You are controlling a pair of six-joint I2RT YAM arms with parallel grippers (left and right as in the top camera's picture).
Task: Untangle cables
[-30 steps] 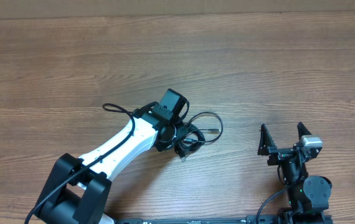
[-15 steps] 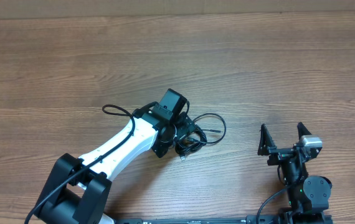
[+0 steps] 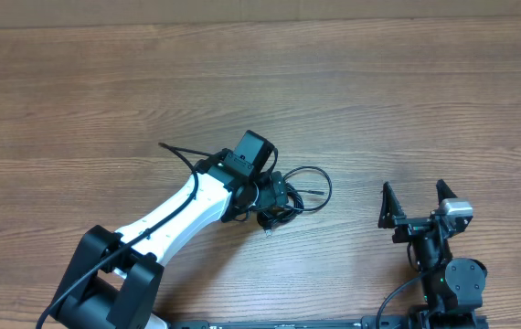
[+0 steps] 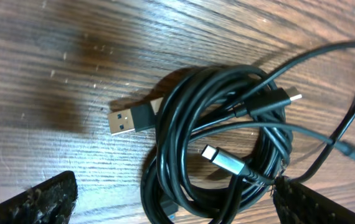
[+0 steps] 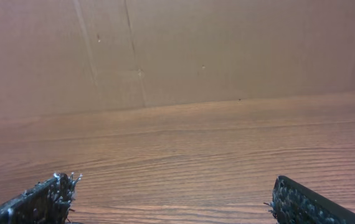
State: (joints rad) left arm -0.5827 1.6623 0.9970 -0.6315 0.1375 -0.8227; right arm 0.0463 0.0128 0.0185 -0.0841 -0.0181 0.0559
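Overhead: the cables lie as 1 tight bundle near the middle of the worktop, with 1 loose loop bulging out on the side toward the right arm. The left claw sits directly over the bundle, and its wrist hides part of the bundle. The right claw stands well apart, jaws spread and empty. The left arm is plainly the nearer 1. We judge that the bundle's long axis, loop included, runs across the worktop from the left claw toward the right arm.

Left wrist: the jaws are released, and 1 pad shows in each lower corner. The coil lies between the pads and just ahead of them, and nothing is gripped. The cords are thin, black and glossy, wound in several overlapping turns. A USB-A plug pokes out to the left of the coil. A silver plug rests inside the ring, and a small black plug lies at its upper right. 1 strand arcs away to the right, out of frame. We judge that the free plug ends are the easiest starts. We cannot tell how many separate cords are there.

Right wrist: the right claw's jaws are spread wide. Only bare worktop and a cardboard wall show beyond them, and no cables are in view.
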